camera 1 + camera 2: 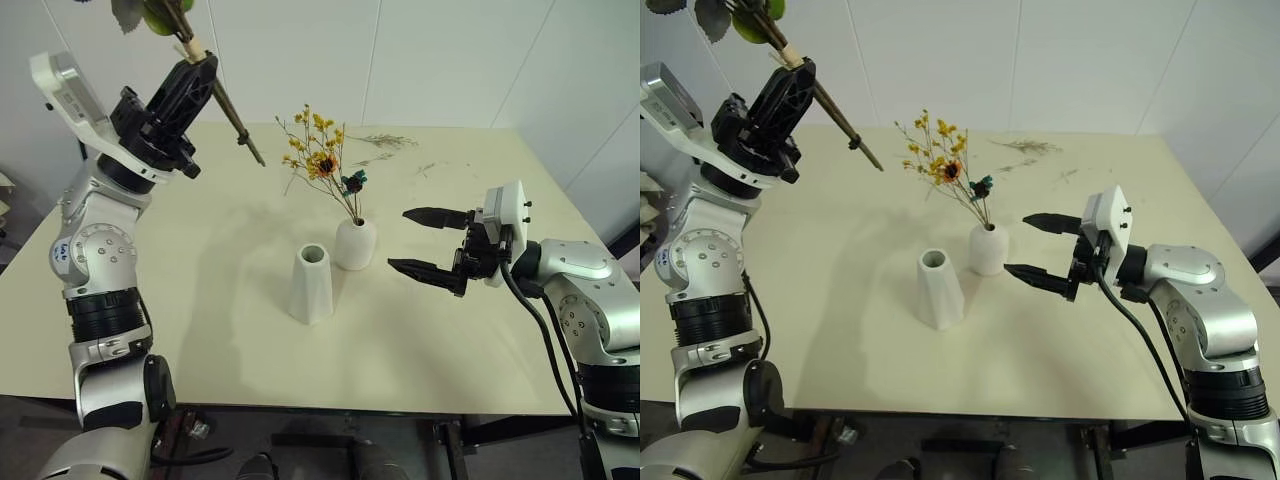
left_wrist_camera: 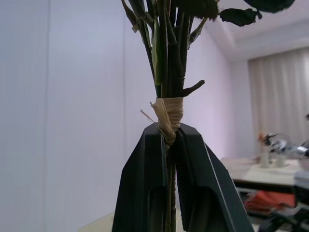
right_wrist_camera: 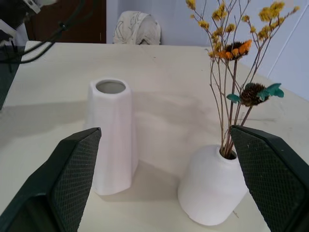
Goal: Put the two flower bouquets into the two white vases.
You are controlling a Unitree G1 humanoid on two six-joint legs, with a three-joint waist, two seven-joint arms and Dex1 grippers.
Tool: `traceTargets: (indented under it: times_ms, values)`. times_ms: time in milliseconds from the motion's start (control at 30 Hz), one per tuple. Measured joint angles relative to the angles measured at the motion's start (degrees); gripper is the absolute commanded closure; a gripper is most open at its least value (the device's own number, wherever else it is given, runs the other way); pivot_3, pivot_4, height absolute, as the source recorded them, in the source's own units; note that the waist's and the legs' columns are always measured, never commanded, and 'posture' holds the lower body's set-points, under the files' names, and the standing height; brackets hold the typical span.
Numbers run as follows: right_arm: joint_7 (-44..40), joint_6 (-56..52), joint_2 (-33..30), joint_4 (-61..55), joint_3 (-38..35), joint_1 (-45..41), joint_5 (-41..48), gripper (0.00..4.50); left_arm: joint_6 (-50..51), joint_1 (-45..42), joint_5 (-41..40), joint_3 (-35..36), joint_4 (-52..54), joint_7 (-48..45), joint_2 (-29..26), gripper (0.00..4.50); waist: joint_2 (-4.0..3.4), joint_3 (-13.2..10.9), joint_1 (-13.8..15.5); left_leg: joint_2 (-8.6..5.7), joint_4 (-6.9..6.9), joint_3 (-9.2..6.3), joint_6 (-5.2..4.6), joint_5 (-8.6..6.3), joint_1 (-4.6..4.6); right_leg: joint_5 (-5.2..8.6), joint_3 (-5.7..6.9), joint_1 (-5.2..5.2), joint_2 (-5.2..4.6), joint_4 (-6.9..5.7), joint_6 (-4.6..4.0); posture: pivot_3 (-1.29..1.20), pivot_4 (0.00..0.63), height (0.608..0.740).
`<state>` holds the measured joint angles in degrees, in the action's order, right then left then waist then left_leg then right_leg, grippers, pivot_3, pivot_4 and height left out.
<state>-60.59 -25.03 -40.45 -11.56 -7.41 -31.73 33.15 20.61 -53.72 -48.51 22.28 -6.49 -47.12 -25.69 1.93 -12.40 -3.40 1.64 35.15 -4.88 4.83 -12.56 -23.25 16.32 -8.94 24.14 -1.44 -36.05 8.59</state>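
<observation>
Black jaws of the left gripper (image 2: 169, 145) are clamped tight on the bound stems of the rose bouquet (image 2: 166, 72), just below the pale raffia tie, holding it high above the left side of the surface (image 1: 200, 330) with the blooms out of frame overhead and the cut stem ends (image 1: 240, 130) slanting down toward the table. That grip looks sound: the tied section is the stiffest part, while the leaves and heads above are soft and easily bruised, and the bundle seems light but top-heavy, so it may swing as it tilts. Near the middle of the surface stands the taller vase (image 1: 311, 283), empty, with a narrow mouth that the stem ends will have to meet nearly upright. Just beside it the shorter round vase (image 1: 355, 244) already carries the thin yellow bouquet (image 1: 318, 155), whose spindly dried stems look brittle and lean toward the left. The right gripper (image 1: 425, 242) hangs level beside the round vase, jaws spread wide and holding nothing. Both vases look smooth, light and easy to tip.
</observation>
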Motion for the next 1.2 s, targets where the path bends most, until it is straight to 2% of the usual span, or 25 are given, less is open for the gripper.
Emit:
traceTargets:
  times_ms: [100,233,367,667,800,1033,1200]
  values:
    - [-1.12,-0.24,-0.18,-0.89,-0.33,1.26,1.66,0.00,2.67,0.02,-2.10,-1.91,1.80,-1.07,1.55,4.50,0.00,0.00,0.07,-0.01,0.01,-0.01,0.00,0.00,-0.01,0.00,0.00,-0.02,0.01,0.03,0.01,0.00,0.150,0.740]
    - [-4.72,-3.60,-4.74,-4.11,-1.31,4.99,5.53,0.00,5.37,0.42,-4.72,-3.81,1.95,-1.97,5.52,4.50,-0.01,0.00,0.28,-0.02,0.00,-0.06,-0.02,-0.01,0.02,0.00,0.03,-0.11,0.01,0.11,0.01,0.00,0.150,0.740]
    - [-5.21,-4.63,-5.92,-4.68,-2.14,5.96,7.01,0.00,8.36,0.65,-6.63,-4.95,2.20,-1.81,7.02,4.50,-0.01,0.00,-0.04,-0.02,0.03,-0.04,-0.02,-0.01,0.12,-0.01,0.00,-0.19,0.02,0.14,0.02,0.00,0.150,0.740]
    - [-5.74,-5.54,-8.66,-6.63,-2.81,9.11,8.06,0.00,11.82,4.28,-4.98,-9.32,3.31,-4.05,5.78,4.50,-0.01,0.00,0.22,-0.02,0.04,-0.04,-0.03,-0.01,0.15,0.01,0.00,-0.26,0.04,0.25,0.00,0.00,0.150,0.740]
    - [-8.93,-5.34,-12.76,-6.40,-6.16,10.15,8.98,0.00,11.84,4.34,-3.61,-9.89,2.95,-6.58,3.95,4.50,-0.02,-0.01,0.20,-0.02,0.02,-0.04,-0.07,-0.04,0.15,0.01,0.01,-0.29,0.03,0.31,0.00,0.00,0.150,0.740]
    - [-12.60,-6.14,-15.81,-5.77,-10.95,10.00,12.68,0.00,12.28,5.24,-2.68,-10.49,1.43,-9.14,3.51,4.50,-0.02,-0.01,0.23,-0.01,0.02,-0.04,-0.07,-0.04,0.15,0.02,0.01,-0.34,0.03,0.43,-0.01,0.00,0.150,0.740]
    - [-14.37,-5.92,-17.09,-3.69,-11.24,10.75,12.32,0.00,12.31,5.38,-1.05,-11.24,1.06,-10.74,2.50,4.50,-0.02,-0.01,0.18,-0.01,0.02,-0.04,-0.08,-0.04,0.16,0.02,0.01,-0.35,0.03,0.44,-0.01,0.00,0.150,0.740]
